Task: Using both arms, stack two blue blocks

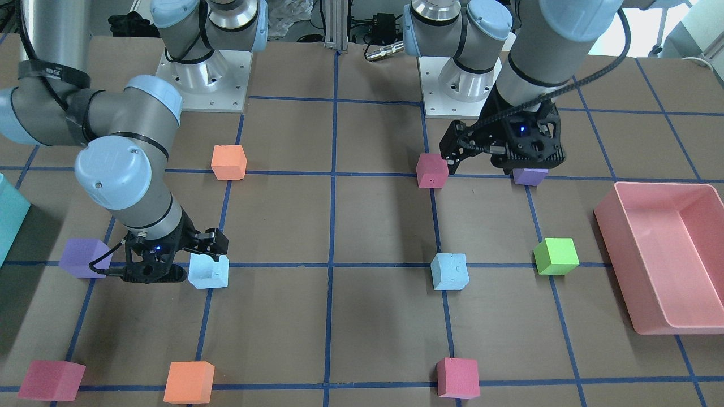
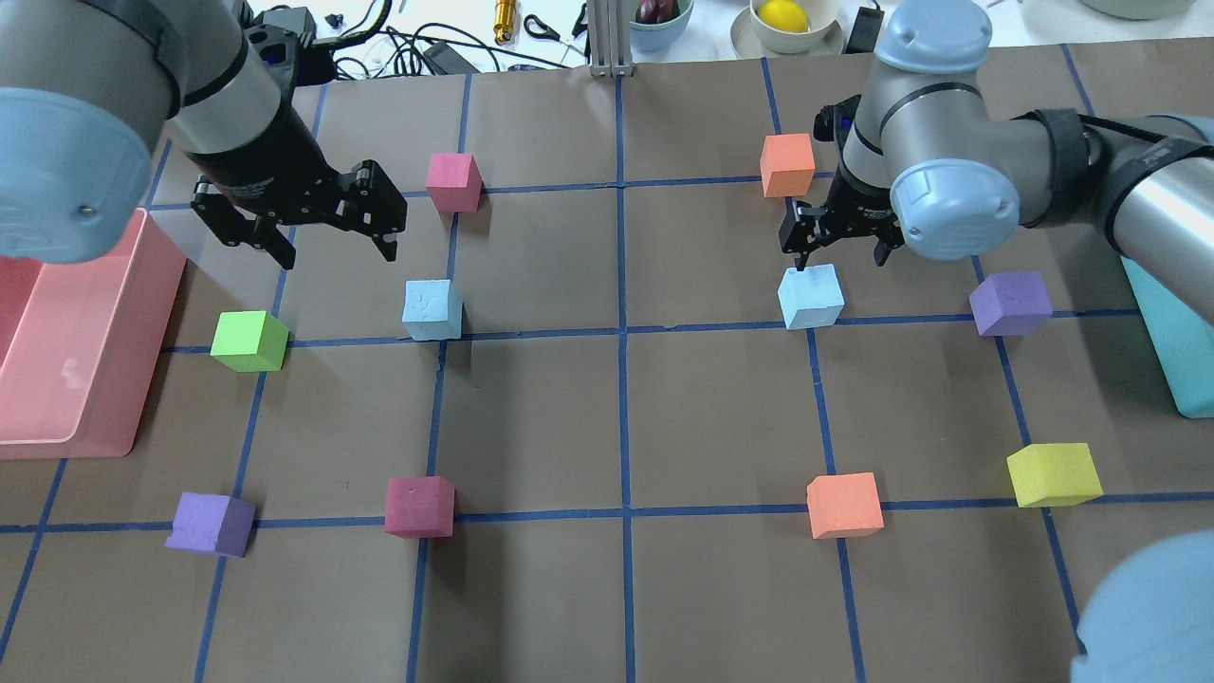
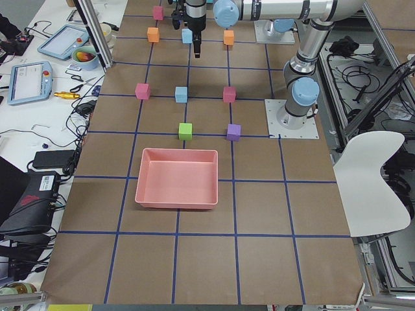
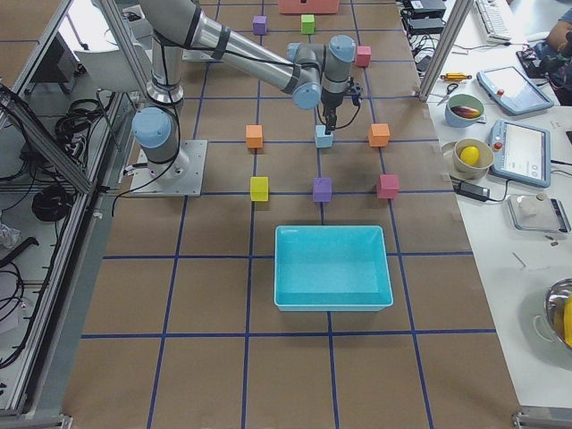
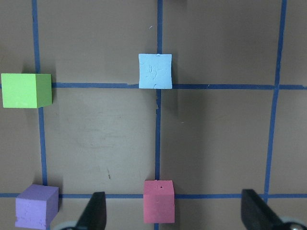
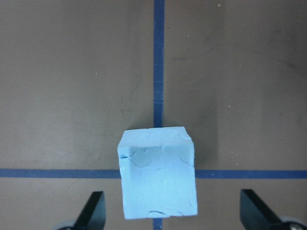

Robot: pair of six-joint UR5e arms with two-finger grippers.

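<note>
Blue block (image 6: 158,177) beneath spread right claw (image 2: 841,261); fingertips (image 6: 93,212) cropped.

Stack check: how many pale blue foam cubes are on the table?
2. One pale blue foam cube sits on a tape crossing, apart from the open left gripper; the second cube lies by the open right gripper. No view shows a third.

The bench (image 2: 721,607) is showing brown under a blue tape grid; one blue block (image 2: 432,309) and the other blue block (image 2: 811,296) are looking pale, scuffed sky-blue; the pink bin (image 2: 152,332) and the teal bin (image 2: 1171,351) are showing solid colour; the left gripper (image 2: 339,256) and the right gripper (image 2: 841,261) are showing black.
</note>
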